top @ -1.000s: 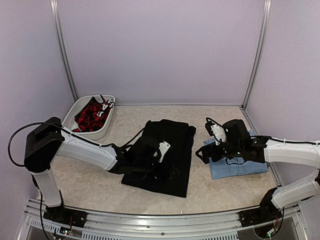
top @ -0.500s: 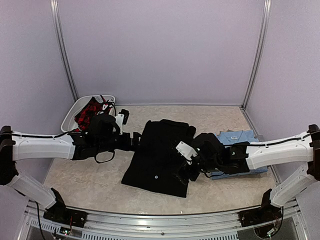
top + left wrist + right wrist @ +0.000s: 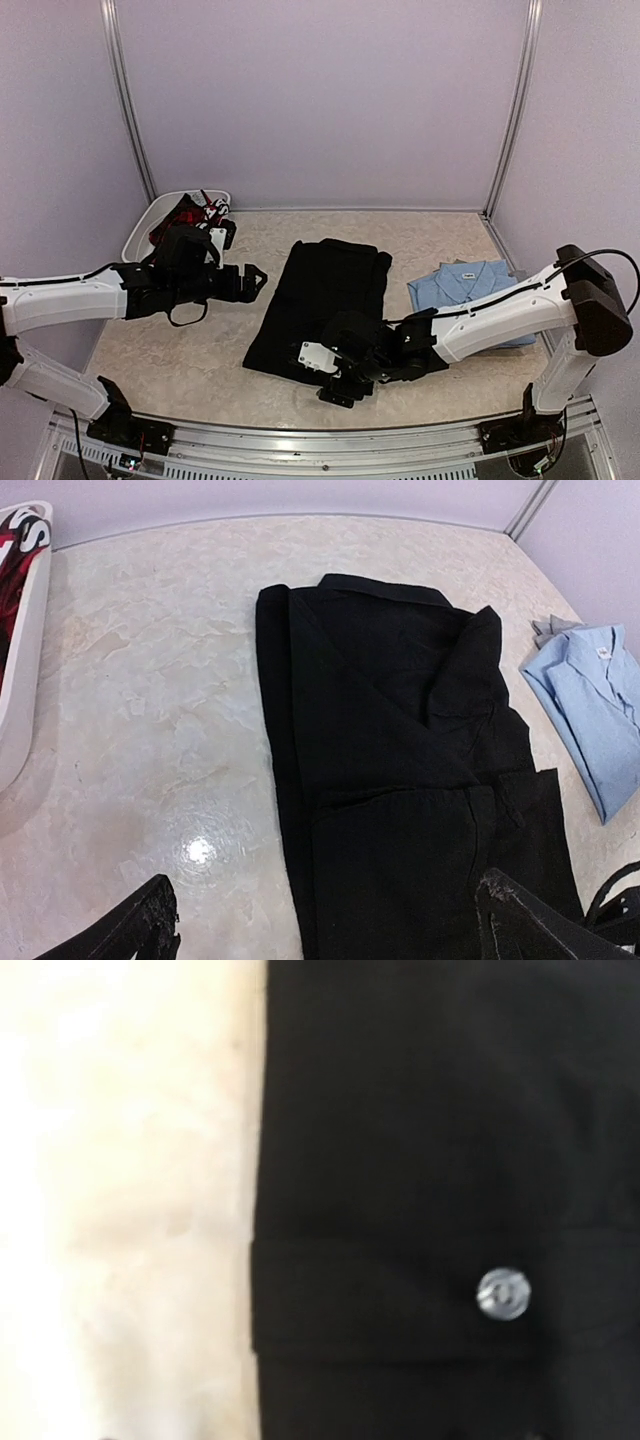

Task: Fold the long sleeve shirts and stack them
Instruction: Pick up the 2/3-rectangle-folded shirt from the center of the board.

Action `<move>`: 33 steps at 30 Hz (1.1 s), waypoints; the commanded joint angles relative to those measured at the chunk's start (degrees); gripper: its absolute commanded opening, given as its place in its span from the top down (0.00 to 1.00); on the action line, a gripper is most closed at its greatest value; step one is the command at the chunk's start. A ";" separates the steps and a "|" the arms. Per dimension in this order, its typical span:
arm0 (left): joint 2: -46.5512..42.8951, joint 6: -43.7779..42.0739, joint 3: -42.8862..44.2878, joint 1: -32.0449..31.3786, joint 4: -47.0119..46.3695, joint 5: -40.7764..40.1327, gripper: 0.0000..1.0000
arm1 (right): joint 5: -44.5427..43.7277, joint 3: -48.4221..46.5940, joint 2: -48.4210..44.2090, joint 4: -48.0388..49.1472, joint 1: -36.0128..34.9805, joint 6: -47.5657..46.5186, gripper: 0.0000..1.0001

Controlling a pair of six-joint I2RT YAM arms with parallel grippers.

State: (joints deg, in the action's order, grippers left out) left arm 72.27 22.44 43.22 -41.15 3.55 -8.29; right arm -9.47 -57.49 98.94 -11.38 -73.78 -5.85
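The black shirt (image 3: 335,290) lies in the middle of the table, folded into a long strip, collar end far. It fills the middle and lower right of the left wrist view (image 3: 400,780). The light blue shirt (image 3: 470,288) lies folded to its right, also at the left wrist view's right edge (image 3: 600,700). My left gripper (image 3: 255,280) is open and empty, just left of the black shirt; its fingertips (image 3: 150,930) show at the bottom. My right gripper (image 3: 338,385) is low over the black shirt's near hem, open. Its wrist view shows black cloth (image 3: 420,1160) with a white button (image 3: 503,1293), close up and blurred.
A white bin (image 3: 150,225) holding red and black cloth stands at the back left, also at the left wrist view's left edge (image 3: 25,680). The right arm stretches across the table in front of the blue shirt. Pale lavender walls close in the back and sides.
My left gripper has come off the black shirt and drawn back to its left. My right gripper has crossed from the blue shirt to the black shirt's near hem.
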 commanded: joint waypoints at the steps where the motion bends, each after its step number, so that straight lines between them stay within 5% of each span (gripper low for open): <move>1: -1.63 -7.04 -1.00 -5.60 3.08 1.67 0.01 | -0.91 1.94 -3.53 -3.94 -0.58 0.78 0.16; 13: -5.40 -16.70 -5.07 -21.65 9.53 3.42 0.10 | -2.21 8.67 -8.42 -10.62 -2.56 13.97 0.21; 22: 4.21 -37.17 7.03 -24.26 25.39 0.78 0.12 | -3.75 12.36 -10.28 -6.67 -2.97 16.44 0.22; 33: 6.57 -50.70 -1.25 -20.67 22.03 3.72 0.11 | -4.74 13.54 -9.57 -5.23 -2.96 15.43 0.26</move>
State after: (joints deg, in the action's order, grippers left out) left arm 79.92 -21.30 43.55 -64.14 26.22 -6.04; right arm -13.13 -44.71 89.93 -17.85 -76.14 9.54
